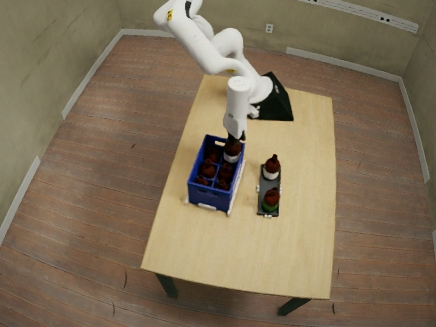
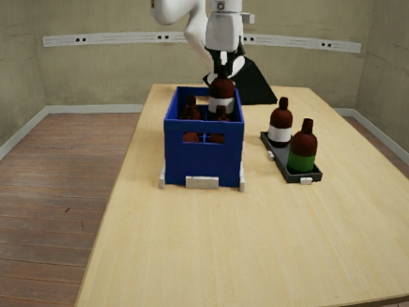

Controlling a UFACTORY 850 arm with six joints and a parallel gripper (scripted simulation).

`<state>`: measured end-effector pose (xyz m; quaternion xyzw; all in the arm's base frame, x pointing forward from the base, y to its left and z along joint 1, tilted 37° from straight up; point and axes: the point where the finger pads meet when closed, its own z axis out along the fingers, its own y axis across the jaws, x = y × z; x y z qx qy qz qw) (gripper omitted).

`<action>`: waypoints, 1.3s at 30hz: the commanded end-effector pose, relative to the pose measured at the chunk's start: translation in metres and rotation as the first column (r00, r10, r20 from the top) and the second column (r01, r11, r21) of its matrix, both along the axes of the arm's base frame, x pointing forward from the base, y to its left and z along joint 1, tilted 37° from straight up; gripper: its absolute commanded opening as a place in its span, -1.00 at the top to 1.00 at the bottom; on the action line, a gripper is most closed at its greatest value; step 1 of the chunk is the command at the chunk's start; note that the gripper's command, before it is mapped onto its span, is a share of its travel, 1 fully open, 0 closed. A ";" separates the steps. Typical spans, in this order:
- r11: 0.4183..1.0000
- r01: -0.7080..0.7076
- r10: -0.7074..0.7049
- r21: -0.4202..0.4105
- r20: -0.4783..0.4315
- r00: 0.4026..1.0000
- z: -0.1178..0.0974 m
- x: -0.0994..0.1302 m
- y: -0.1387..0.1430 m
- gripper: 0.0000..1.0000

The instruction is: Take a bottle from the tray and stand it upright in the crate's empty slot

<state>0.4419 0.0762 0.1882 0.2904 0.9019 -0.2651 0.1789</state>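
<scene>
While the gripper clamps its neck, held bottle: upright, partly down in the crate's back right slot, shoulders above the rim, white band below it
Gripper: dark fingers clenched on the held bottle's neck, pointing straight down under a boxy white wrist
Held bottle look: dark brown rounded body, narrow neck, white label band round the middle; smooth and dull
Crate: blue plastic box with straight walls, cross dividers making six slots, a cut-out handle in the near wall, pale grey feet at the bottom corners
Crate bottles: brown tops showing in the other slots, standing lower than the held one
Tray: shallow dark grey rectangle with a low rim and small pale tabs, just right of the crate, apart from it
White bottle: brown with a white band, upright at the tray's far end
Green bottle: brown with a green band, upright at the tray's near end
Table: pale wood top, fine straight grain, dark legs in the top view
Arm: glossy white rounded links
Base: black wedge at the table's far edge
Floor: reddish-brown planks
</scene>
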 end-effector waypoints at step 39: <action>1.000 0.000 0.000 0.001 0.001 1.000 -0.025 0.006 -0.018 1.00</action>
